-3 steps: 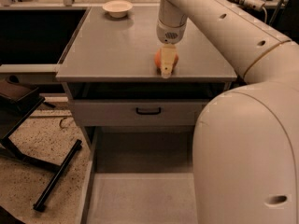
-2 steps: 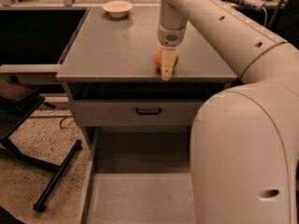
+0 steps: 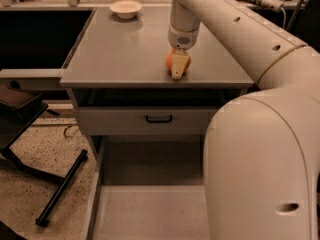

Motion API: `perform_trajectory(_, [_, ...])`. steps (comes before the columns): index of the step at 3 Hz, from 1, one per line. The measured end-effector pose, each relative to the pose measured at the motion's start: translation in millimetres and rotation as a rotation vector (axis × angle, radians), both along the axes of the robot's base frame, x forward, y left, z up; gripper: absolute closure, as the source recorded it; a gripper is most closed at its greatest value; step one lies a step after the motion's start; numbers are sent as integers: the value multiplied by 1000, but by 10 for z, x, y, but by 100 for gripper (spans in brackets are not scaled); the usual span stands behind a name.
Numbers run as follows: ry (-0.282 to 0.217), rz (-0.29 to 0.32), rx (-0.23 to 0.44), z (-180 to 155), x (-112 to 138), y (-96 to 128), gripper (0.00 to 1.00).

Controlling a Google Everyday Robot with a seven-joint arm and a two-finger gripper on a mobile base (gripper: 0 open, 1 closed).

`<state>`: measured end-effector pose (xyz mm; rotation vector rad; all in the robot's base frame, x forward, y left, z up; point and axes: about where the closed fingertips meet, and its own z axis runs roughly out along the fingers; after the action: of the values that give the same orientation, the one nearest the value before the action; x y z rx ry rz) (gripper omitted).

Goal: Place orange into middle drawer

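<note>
The gripper is low on the cabinet top with the orange right at its jaws (if they pinch it, I cannot tell), so a weak hold could let it roll away before reaching the open drawer well below the jaws.

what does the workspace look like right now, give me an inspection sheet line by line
surface: gray cabinet top, holding the orange and a bowl
job's things: orange sits on the top near its front edge; middle drawer is pulled out below, orange not yet in it
clutter: white bowl at the back of the top
grippers: pincer is down at the orange, arm reaching in from the right
cables: pale cord at upper right, off the cabinet
surroundings: speckled floor, black stand legs at left, closed drawer front with black handle
</note>
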<state>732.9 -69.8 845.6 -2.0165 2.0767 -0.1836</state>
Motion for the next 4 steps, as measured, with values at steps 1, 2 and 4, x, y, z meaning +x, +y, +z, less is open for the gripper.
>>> perform_trajectory(1, [2,-2,6,20,-47,-17,65])
perform_trajectory(2, [-39,-53,19,250,-310,-149,88])
perform_trajectory(4, [67,-125,318,-329,-1100,118,100])
